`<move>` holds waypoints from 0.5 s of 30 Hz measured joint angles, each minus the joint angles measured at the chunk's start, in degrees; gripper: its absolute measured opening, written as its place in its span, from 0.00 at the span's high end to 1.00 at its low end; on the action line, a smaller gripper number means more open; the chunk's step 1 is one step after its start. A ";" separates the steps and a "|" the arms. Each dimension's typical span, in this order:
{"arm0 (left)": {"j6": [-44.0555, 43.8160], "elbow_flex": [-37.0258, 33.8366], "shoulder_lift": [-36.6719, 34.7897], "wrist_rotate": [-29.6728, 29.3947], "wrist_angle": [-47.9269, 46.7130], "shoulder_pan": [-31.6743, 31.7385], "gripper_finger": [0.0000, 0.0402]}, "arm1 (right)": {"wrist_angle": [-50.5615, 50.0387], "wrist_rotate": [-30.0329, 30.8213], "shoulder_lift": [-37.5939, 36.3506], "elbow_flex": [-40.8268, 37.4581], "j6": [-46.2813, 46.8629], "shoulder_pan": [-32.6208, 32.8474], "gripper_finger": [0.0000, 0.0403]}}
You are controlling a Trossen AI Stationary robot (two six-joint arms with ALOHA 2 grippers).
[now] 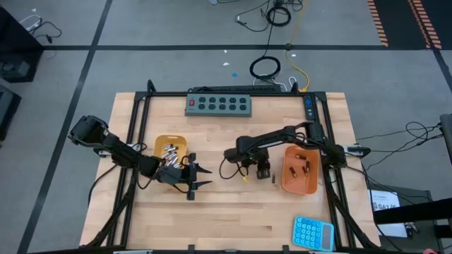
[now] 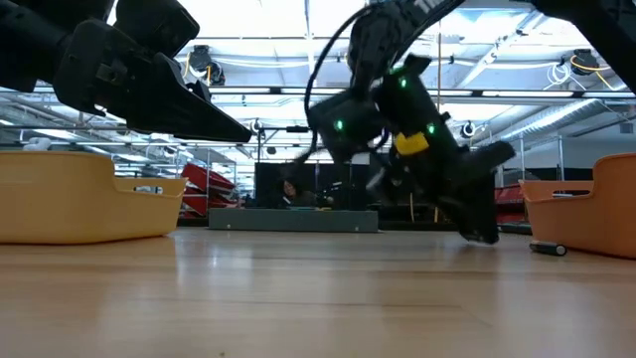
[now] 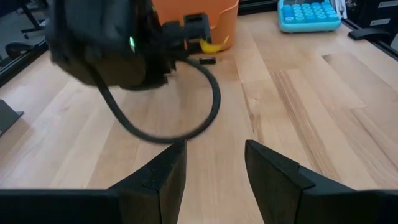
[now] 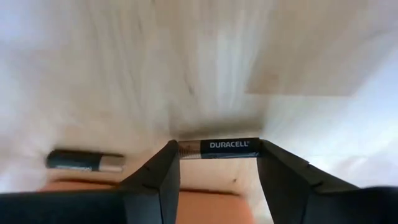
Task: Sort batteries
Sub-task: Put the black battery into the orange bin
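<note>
A: Right gripper [image 4: 214, 163] pinches a dark battery [image 4: 217, 148] end to end over the table [image 1: 233, 212], beside the right orange tray [image 1: 286, 185]. Left gripper [image 3: 214, 171] hangs spread and empty by the left orange tray [image 1: 161, 143].

B: Progress?

A: Far along, I'd judge: silver batteries [image 1: 169, 152] fill the left tray, dark ones [image 1: 302, 166] the right. One loose battery [image 1: 274, 178] remains on the table.
</note>
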 joint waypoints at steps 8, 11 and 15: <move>-0.04 -0.02 0.00 0.00 -0.02 -0.04 0.57 | -5.75 0.40 -6.27 -0.01 5.39 0.08 0.60; -0.07 -0.02 0.01 0.01 -0.03 -0.04 0.57 | -9.64 -1.76 -9.77 -0.05 8.11 0.06 0.60; -0.11 -0.02 0.02 0.00 0.00 -0.04 0.57 | -8.89 -9.92 -16.32 -0.33 14.14 -0.08 0.60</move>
